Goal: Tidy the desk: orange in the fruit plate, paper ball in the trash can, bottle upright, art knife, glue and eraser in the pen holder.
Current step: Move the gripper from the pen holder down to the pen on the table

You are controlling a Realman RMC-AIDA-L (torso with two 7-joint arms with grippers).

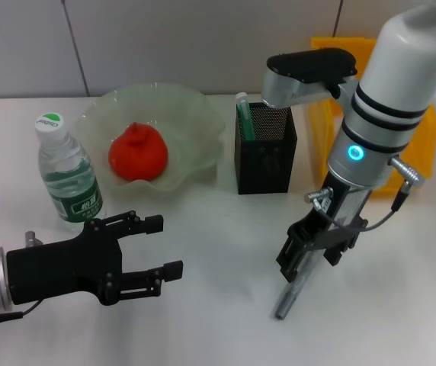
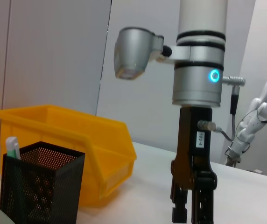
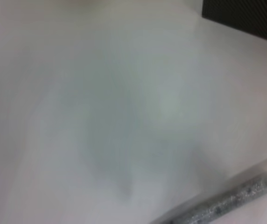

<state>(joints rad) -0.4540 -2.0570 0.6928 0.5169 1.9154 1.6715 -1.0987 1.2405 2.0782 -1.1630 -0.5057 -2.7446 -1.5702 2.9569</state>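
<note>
The orange (image 1: pixel 137 152) lies in the fruit plate (image 1: pixel 203 122). Left of the plate, the bottle (image 1: pixel 65 171) stands upright. The glue (image 1: pixel 245 114) sticks up out of the pen holder (image 1: pixel 265 156), also seen in the left wrist view (image 2: pixel 40 186). Behind my right arm is the trash can (image 1: pixel 424 141), which also shows as (image 2: pixel 77 149). My right gripper (image 1: pixel 303 259) points down at the table, open over the art knife (image 1: pixel 286 297), whose near end slants toward the front. The knife (image 3: pixel 227 200) shows on the table. My left gripper (image 1: pixel 165 248) hovers open at front left. No paper ball or eraser is in view.
The white table (image 1: pixel 203 320) runs to a grey wall behind. The pen holder stands just behind and left of the right gripper, with the trash can beside it. A white humanoid figure (image 2: pixel 264 107) stands far off.
</note>
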